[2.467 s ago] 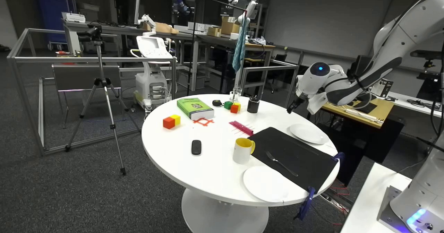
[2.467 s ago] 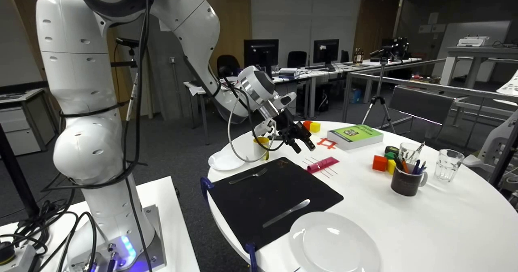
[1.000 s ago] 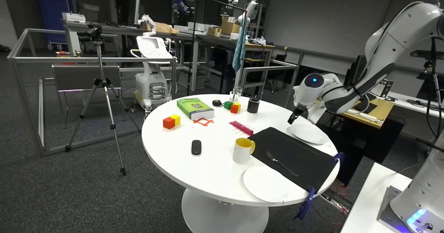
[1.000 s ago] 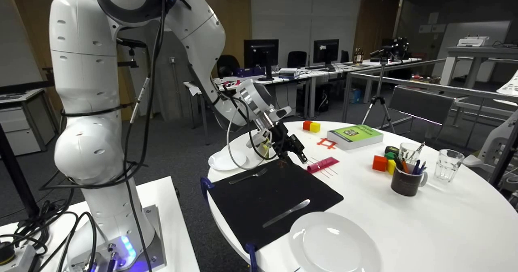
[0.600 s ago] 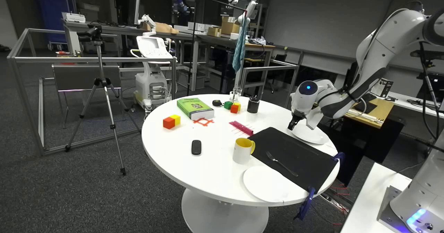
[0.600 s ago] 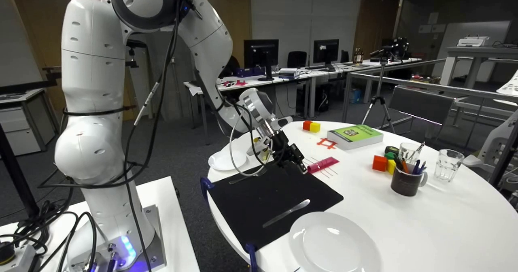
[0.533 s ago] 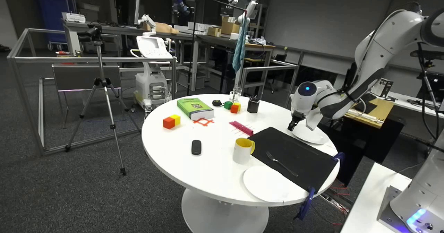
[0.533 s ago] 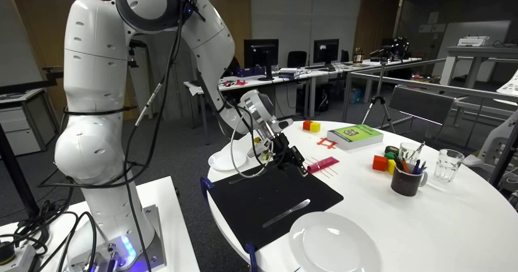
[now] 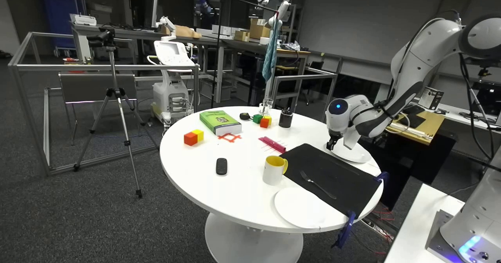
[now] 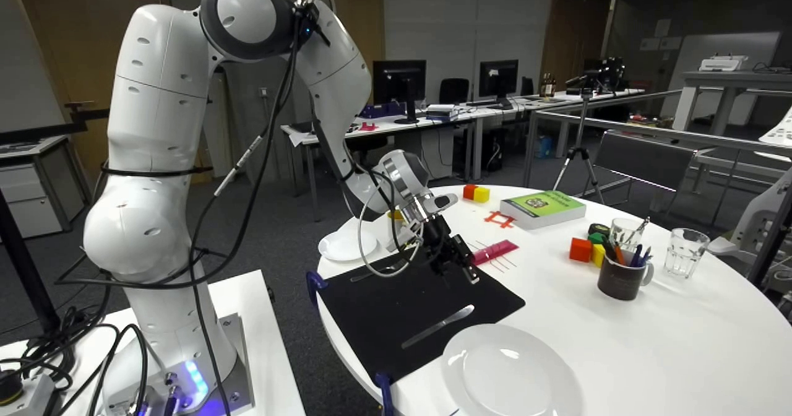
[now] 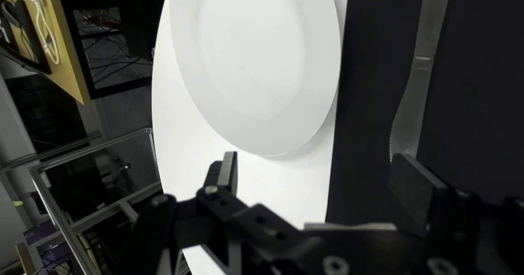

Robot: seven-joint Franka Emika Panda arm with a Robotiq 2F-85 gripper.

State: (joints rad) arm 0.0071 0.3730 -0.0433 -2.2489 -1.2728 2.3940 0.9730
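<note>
My gripper (image 11: 315, 164) stands open, with nothing between its fingers. In the wrist view its span crosses the edge of the black mat (image 11: 364, 82). A white plate (image 11: 254, 62) lies just beyond the left finger. A table knife (image 11: 415, 95) rests on the mat, its blade tip partly behind the right finger. In an exterior view the gripper (image 10: 459, 273) hangs tilted downward above the mat, apart from the knife (image 10: 438, 326) and plate (image 10: 510, 372). Close by lies a magenta piece with thin sticks (image 10: 494, 252). A fork (image 9: 318, 184) is on the mat's other side.
A white mug with yellow inside (image 9: 273, 172) and a second plate (image 9: 299, 208) stand near the fork. Blue clamps (image 9: 345, 229) hold the mat. Around the table are a green book (image 10: 544, 208), coloured blocks (image 10: 580, 249), a dark pen mug (image 10: 622, 280) and glasses (image 10: 685, 252).
The arm has come down toward the knife and the plate beside it. The gripper has stayed open, and the objects on the table have not moved.
</note>
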